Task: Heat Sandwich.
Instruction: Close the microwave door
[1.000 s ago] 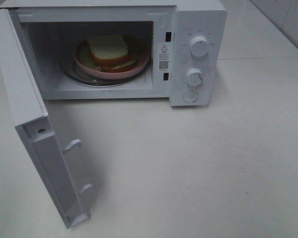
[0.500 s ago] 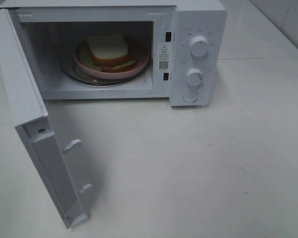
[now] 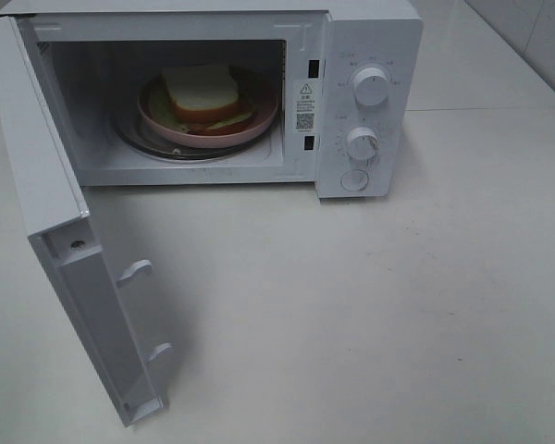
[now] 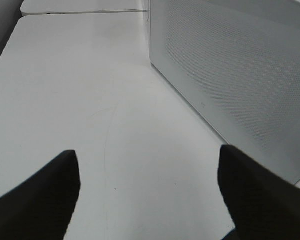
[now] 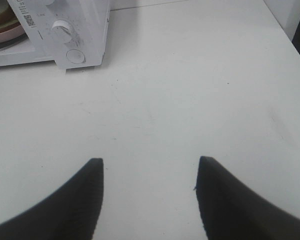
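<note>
The sandwich (image 3: 202, 92), white bread with orange-brown crust and pale filling, lies on a round pink plate (image 3: 259, 121) on the glass turntable inside the white microwave (image 3: 368, 37). The microwave door (image 3: 69, 231) stands wide open toward the front left. Neither gripper shows in the exterior high view. My left gripper (image 4: 149, 165) is open and empty over the table, beside the outside of the open door (image 4: 230, 75). My right gripper (image 5: 149, 172) is open and empty over the table, in front of the microwave's knob panel (image 5: 65, 30); a sliver of the plate (image 5: 5, 34) shows there.
The microwave has two knobs (image 3: 370, 85) and a round button (image 3: 354, 181) on its right panel. The white table (image 3: 370, 314) stretches in front and to the right. A second white table (image 3: 472, 55) lies behind at the right.
</note>
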Tool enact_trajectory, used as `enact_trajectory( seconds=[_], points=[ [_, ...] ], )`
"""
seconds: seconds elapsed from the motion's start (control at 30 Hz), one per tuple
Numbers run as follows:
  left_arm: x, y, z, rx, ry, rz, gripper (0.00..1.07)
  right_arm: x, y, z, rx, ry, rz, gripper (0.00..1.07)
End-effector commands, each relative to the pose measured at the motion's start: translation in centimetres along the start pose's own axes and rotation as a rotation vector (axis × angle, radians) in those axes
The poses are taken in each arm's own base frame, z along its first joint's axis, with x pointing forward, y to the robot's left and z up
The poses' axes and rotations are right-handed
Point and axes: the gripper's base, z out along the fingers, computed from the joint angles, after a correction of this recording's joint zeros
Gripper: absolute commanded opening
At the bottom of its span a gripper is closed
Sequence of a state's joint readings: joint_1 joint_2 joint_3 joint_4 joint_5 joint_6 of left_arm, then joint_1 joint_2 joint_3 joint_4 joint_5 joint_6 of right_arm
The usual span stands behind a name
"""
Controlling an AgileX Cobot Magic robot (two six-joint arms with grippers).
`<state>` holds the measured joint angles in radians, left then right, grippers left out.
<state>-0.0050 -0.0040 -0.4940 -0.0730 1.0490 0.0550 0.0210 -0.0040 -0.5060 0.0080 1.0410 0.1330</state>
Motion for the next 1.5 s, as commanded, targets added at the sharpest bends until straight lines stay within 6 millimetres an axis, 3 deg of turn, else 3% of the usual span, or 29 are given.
enact_trajectory(
  seconds=[0.03,1.5],
  points=[
    [0.05,-0.03,-0.19,0.004,-0.027,0.001,0.71,0.14,0.01,-0.34,-0.001,-0.035,0.008,0.55],
    [-0.07,0.06,-0.25,-0.006,-0.033,0.003,0.71,0.14,0.01,-0.34,-0.001,-0.035,0.008,0.55]
  ],
)
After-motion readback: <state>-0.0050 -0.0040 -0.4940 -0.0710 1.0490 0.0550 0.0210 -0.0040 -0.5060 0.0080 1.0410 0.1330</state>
